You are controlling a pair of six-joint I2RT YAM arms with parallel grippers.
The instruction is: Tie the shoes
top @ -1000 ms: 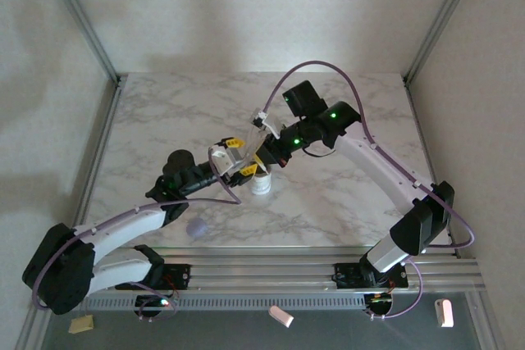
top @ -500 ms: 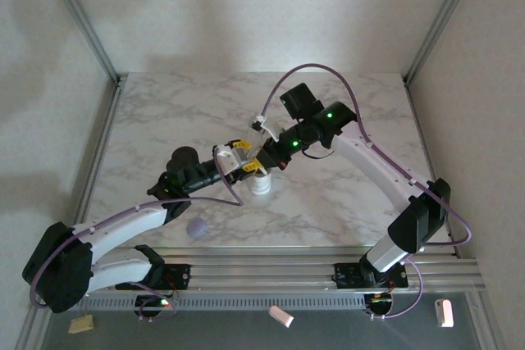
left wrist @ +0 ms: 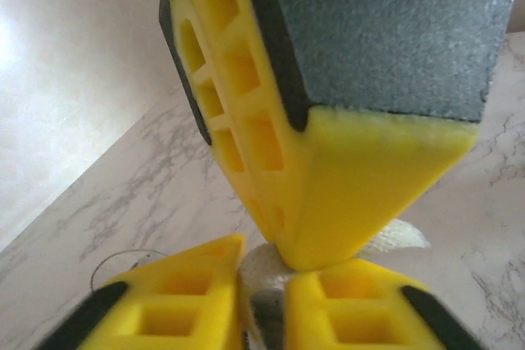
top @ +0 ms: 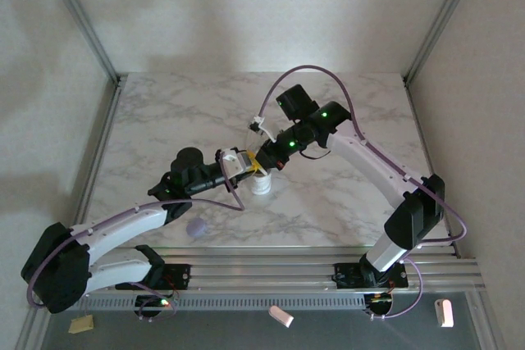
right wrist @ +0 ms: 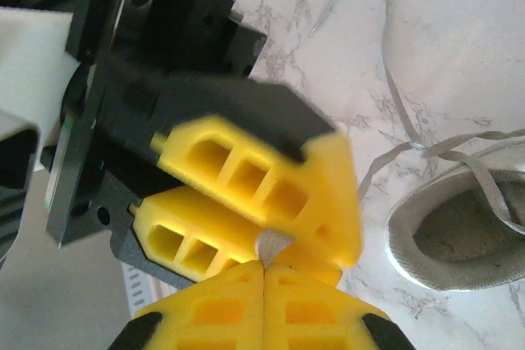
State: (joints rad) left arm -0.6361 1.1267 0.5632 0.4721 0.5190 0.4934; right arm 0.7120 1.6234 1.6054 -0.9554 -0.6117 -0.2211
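Observation:
The white shoe (top: 261, 186) stands mid-table with its grey opening (right wrist: 459, 243) facing up. Thin white laces (right wrist: 385, 63) trail from it over the marble. My two grippers meet tip to tip just above the shoe. In the left wrist view my left gripper (left wrist: 267, 284) is closing on a white lace (left wrist: 262, 263), and the right gripper's yellow finger (left wrist: 361, 194) presses down right at its tips. My right gripper (right wrist: 263, 266) is shut on a bit of the same lace (right wrist: 271, 244), with the left gripper's fingers (right wrist: 246, 174) directly ahead of it. From above, the left gripper (top: 248, 163) touches the right gripper (top: 261, 159).
A small lavender blob (top: 195, 228) lies near the front edge beside the left arm. The marble table (top: 164, 120) is bounded by metal frame posts and walls at left, right and back. The right arm's purple cable arcs over the back middle.
My left gripper has moved right up to the right gripper's tips and is closing its jaws on the lace. The right arm has shifted slightly left.

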